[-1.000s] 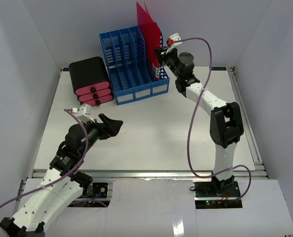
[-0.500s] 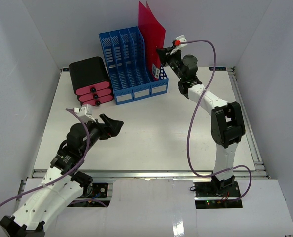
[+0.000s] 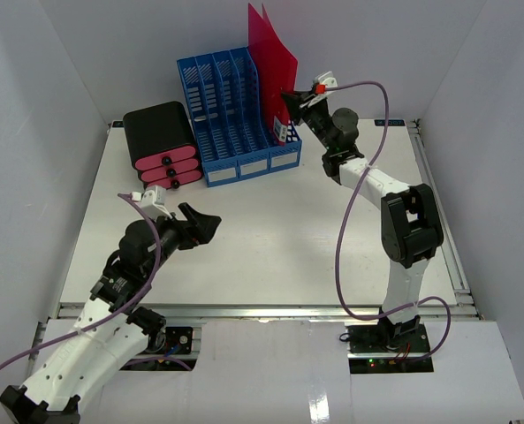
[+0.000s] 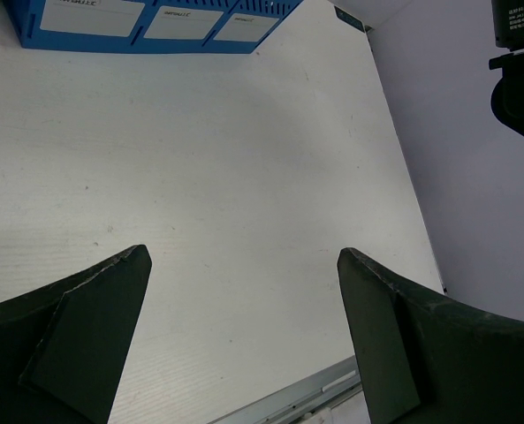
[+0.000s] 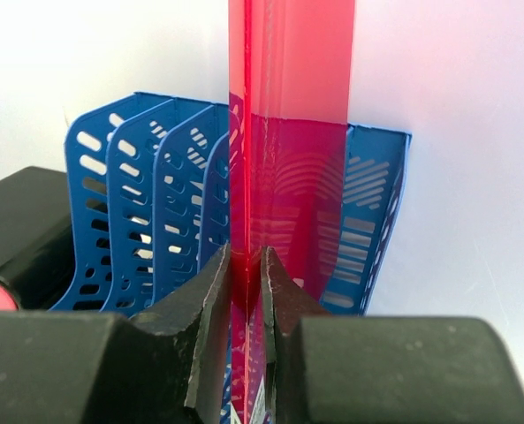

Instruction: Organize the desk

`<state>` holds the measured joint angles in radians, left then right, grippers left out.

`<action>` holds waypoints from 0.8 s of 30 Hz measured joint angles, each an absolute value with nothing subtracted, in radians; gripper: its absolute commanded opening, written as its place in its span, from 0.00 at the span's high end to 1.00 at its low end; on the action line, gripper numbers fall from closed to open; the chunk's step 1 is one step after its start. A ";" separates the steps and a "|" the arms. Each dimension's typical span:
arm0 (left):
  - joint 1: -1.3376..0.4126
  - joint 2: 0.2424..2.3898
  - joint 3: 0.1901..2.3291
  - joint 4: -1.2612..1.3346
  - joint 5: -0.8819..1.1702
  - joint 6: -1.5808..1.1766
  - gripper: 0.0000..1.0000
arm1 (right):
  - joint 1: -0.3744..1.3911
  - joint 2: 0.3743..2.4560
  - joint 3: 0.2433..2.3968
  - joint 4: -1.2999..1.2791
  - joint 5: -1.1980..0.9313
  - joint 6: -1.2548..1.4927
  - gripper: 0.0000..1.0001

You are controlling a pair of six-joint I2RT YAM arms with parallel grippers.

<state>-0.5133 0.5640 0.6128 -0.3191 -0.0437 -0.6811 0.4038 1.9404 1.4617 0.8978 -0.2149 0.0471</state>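
Right gripper point(image 5: 246, 265) pinched tight on a red folder point(image 5: 288, 97), upper centre of the overhead view.
The folder stands upright at the right end of the blue file rack point(image 3: 233, 115); left gripper point(image 4: 242, 261), lower left, gapes empty over the white desk point(image 3: 270, 230) filling mid-frame.

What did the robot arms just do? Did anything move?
The right gripper, shut on the red folder, shifted a little to the right at the right end of the blue file rack, and the folder went with it. Nothing was let go. The left gripper stayed open over the desk, and the black drawer box did not move.
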 measured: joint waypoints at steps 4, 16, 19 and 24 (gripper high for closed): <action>-0.513 0.563 0.613 -0.313 -0.044 -0.681 0.02 | 0.384 1.939 1.451 0.921 -0.268 0.047 0.92; -0.513 0.558 0.613 -0.314 -0.040 -0.681 0.02 | 0.349 1.939 1.433 0.965 -0.359 0.085 0.92; -0.513 0.551 0.613 -0.313 -0.040 -0.681 0.02 | 0.338 1.939 1.430 0.974 -0.374 0.111 0.92; -0.513 0.559 0.613 -0.313 -0.039 -0.681 0.02 | 0.319 1.937 1.430 0.976 -0.412 0.141 0.92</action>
<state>-0.5133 0.5587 0.6128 -0.3130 -0.0390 -0.6811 0.3188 1.9371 1.4300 0.9757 -0.4117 0.1405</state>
